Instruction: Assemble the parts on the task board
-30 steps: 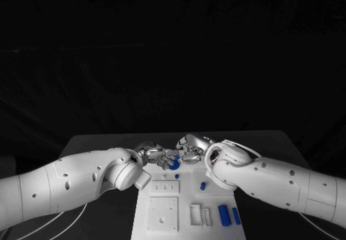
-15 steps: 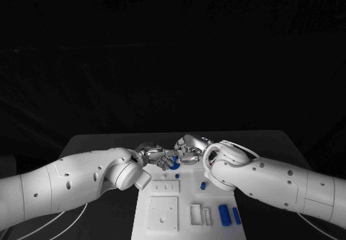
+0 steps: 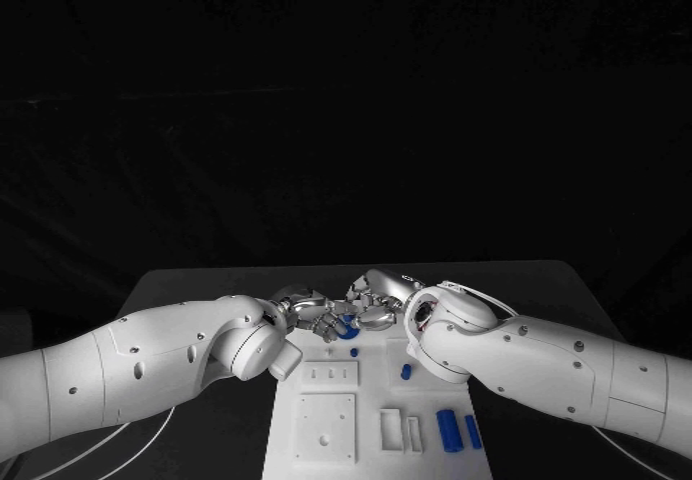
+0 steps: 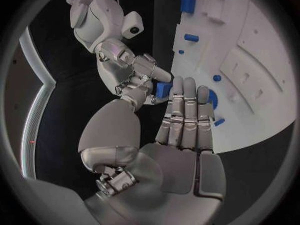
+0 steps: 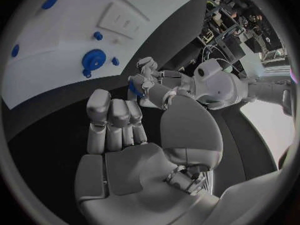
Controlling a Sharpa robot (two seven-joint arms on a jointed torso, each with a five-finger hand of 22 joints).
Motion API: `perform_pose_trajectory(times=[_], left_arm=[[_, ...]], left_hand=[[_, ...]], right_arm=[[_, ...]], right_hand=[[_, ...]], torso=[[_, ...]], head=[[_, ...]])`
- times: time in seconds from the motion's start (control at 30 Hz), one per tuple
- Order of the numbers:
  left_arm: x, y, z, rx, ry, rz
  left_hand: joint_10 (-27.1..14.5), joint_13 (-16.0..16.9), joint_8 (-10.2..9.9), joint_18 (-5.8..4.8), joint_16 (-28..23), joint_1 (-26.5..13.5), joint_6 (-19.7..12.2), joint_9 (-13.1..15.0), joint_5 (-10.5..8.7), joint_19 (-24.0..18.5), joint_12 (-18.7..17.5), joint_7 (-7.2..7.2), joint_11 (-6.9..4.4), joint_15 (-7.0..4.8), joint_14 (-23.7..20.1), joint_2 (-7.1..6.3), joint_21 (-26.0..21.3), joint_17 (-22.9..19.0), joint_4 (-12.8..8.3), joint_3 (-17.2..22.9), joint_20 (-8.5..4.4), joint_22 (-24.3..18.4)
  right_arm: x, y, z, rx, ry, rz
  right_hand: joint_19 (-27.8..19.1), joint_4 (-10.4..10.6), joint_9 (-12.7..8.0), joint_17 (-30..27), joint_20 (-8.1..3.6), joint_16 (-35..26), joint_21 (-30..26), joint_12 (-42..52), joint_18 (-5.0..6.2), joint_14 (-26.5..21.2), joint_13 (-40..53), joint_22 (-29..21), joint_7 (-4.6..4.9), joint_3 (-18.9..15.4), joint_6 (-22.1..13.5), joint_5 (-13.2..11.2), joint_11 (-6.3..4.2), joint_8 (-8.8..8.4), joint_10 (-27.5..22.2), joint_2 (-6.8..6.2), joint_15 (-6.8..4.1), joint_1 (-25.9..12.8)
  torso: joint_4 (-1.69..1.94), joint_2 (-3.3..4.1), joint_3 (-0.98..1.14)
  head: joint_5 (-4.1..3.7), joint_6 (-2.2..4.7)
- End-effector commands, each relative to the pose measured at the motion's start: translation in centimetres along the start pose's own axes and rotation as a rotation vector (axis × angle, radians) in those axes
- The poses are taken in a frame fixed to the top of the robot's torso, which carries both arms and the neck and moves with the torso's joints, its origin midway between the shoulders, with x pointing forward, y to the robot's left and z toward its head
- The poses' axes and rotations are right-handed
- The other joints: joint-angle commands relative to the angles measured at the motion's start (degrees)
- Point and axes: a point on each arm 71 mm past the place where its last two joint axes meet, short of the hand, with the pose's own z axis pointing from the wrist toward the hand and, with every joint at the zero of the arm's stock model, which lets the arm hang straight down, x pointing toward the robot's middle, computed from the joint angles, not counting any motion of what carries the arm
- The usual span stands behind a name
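Observation:
My left hand [image 3: 303, 312] and right hand [image 3: 371, 300] meet fingertip to fingertip over the far end of the white task board [image 3: 372, 395]. A small blue part [image 4: 164, 90] sits between them. In the left wrist view the right hand [image 4: 134, 77] pinches it, with my left hand [image 4: 184, 130] and its fingertips [image 4: 175, 85] against it. In the right wrist view the left hand [image 5: 147, 77] grips the same blue part [image 5: 134, 89], just beyond my right hand [image 5: 119, 135]. A round blue part [image 5: 94, 60] lies on the board [image 5: 62, 30] below them.
On the board lie a small blue peg [image 3: 355, 352], a short blue piece [image 3: 405, 371] and two blue cylinders [image 3: 447, 430] near its right edge. White blocks [image 3: 326, 428] take up its near left. Bare black table [image 3: 188, 285] flanks the board.
My right hand has barely moved, still meeting the left hand over the far end of the board. The parts on the board have not moved.

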Motion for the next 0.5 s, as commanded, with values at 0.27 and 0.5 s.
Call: perform_pose_trajectory(times=[0.27,0.5], left_arm=[[0.31,-0.46,0.0,0.024,0.019,0.009],[0.23,-0.39,-0.03,0.022,0.02,0.016]], left_hand=[[1.3,0.6,0.8,0.71,0.6,2.5,1.5,0.4,-0.11,0.1,-0.2,-0.45,-0.51,-0.23,0.7,4.66,0.6,-0.3,-2.3,1.1,-0.08,0.2],[2.5,1.1,1.2,0.6,1.1,4.3,2.6,0.6,-0.4,0.5,-0.1,-0.9,-0.93,-0.46,1.2,5.87,0.9,-0.3,-3.0,4.3,-0.26,0.2]], right_arm=[[0.46,0.25,0.0,-0.019,0.033,-0.007],[0.45,0.06,0.04,-0.011,0.034,-0.008]], right_hand=[[0.1,0.1,2.2,0.0,0.22,-0.3,0.1,-0.3,3.9,0.2,0.0,0.6,2.99,0.3,4.3,0.3,-0.08,0.11,-0.2,-0.05,-0.14,-0.6],[0.1,0.0,2.2,0.0,0.22,-0.3,0.0,-0.3,3.9,0.2,0.0,0.6,2.99,0.3,4.3,0.3,-0.08,0.1,-0.3,-0.06,-0.14,-0.6]], torso=[[-0.04,-0.01,0.05],[0.0,0.0,0.05]], head=[[-0.06,-0.06],[-0.1,-0.06]])
